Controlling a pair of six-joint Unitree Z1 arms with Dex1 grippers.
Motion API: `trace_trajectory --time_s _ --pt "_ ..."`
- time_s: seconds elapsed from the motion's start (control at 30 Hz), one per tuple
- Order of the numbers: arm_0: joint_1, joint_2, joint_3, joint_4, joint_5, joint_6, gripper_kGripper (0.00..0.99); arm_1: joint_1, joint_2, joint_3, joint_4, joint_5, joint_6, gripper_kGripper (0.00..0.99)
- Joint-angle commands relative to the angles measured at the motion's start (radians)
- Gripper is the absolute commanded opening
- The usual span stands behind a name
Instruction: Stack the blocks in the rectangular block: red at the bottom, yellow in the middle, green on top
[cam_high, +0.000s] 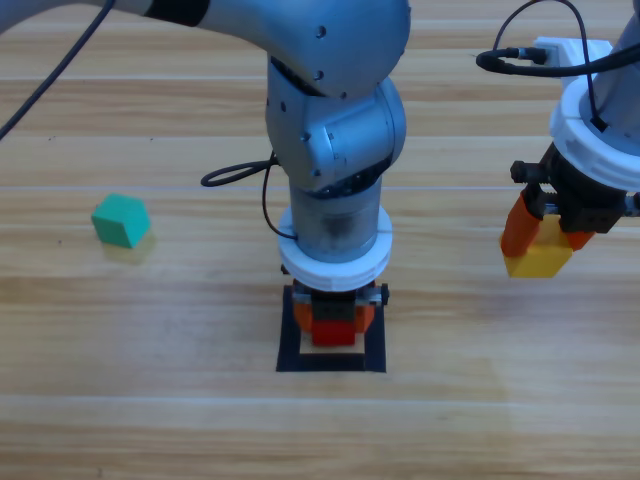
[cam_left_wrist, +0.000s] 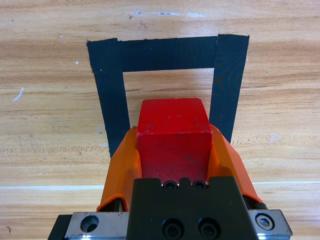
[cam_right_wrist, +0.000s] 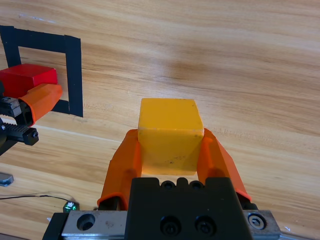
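High view counts three cubes, one tape outline and two grippers. At centre, the left gripper (cam_left_wrist: 174, 150) clamps its jaws on the red cube (cam_left_wrist: 174, 131) inside the black tape square (cam_left_wrist: 167, 55). At three o'clock, the right gripper (cam_right_wrist: 170, 152) grips the yellow cube (cam_right_wrist: 170, 132) above the wooden table (cam_high: 150, 410). At nine o'clock, the green cube (cam_high: 121, 220) sits alone.

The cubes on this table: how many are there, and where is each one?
3. The red cube is in the left gripper, over the black tape square. The yellow cube is in the right gripper, off to the right. The green cube lies alone at the left.
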Motion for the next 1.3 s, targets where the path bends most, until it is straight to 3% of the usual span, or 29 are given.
trace_trajectory --time_s 0.03,0.7,0.77,0.83,0.87,0.9,1.3 --pt "-0.026 0.061 -0.009 0.009 0.012 0.005 0.078 -0.003 0.024 0.025 -0.011 -0.003 0.002 0.0" --pt "-0.035 0.068 -0.018 0.01 0.013 -0.012 0.101 -0.003 0.026 0.025 -0.011 -0.003 -0.006 0.0" --pt "-0.038 0.064 -0.019 0.012 0.015 -0.02 0.212 -0.003 0.026 0.025 -0.011 -0.002 -0.006 0.0" --pt "-0.046 0.061 -0.029 0.018 0.015 -0.032 0.706 -0.003 0.024 0.024 -0.011 0.0 -0.006 0.0" --pt "-0.047 0.061 -0.032 0.023 0.016 -0.033 0.899 -0.003 0.024 0.025 -0.011 0.0 -0.006 0.0" --pt "-0.047 0.061 -0.038 0.029 0.016 -0.035 0.974 -0.003 0.024 0.025 -0.011 0.0 -0.006 0.0" --pt "-0.047 0.035 -0.039 0.043 0.023 -0.052 0.99 -0.003 0.02 0.025 -0.011 0.002 -0.004 0.0"
